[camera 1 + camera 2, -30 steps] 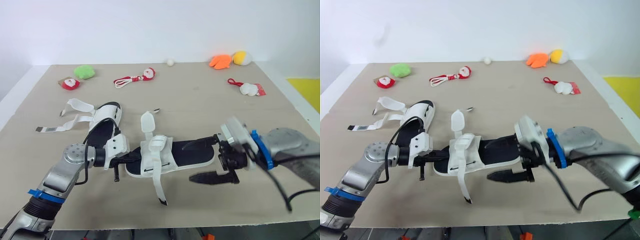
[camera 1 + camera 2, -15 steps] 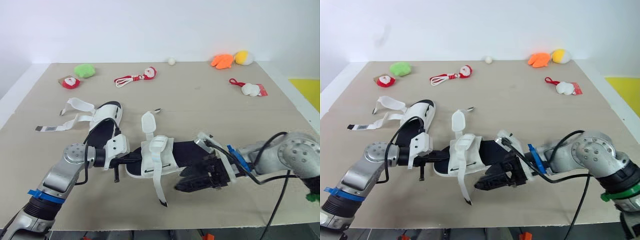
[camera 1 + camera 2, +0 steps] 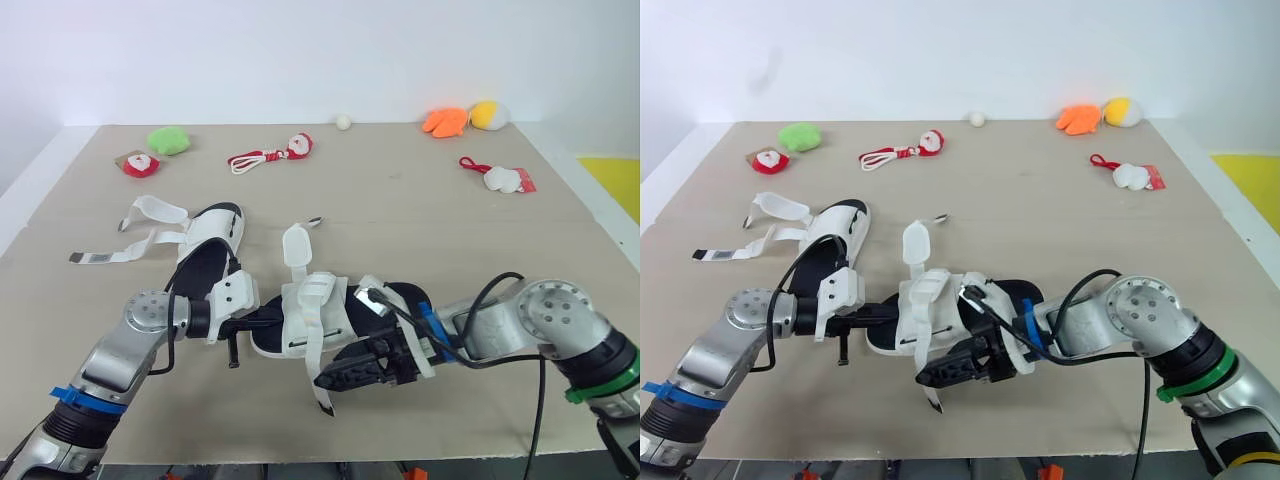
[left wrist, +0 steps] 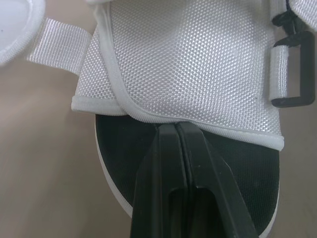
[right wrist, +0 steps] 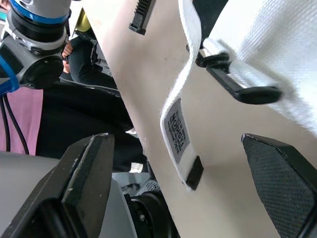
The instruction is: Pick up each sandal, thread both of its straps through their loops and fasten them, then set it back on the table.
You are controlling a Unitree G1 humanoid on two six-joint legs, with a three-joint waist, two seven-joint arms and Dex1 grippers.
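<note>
Right gripper [image 3: 337, 378], fingers spread wide before the loose strap [image 5: 177, 124] at five o'clock of the sandal [image 3: 312, 308]; left gripper [image 4: 176, 128], fingers pressed together, tips touching its white upper at nine o'clock; second sandal [image 3: 205, 245] on the table [image 3: 400, 200] at ten o'clock.

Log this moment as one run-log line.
left end effector: shut on sandal | right end effector: open at loose strap | fastening: not yet done

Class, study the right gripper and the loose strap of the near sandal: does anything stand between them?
Nothing visible does. The right gripper is open, and its wrist view shows the loose strap of the near sandal lying on the table between its two fingers, with no other object there.
</note>
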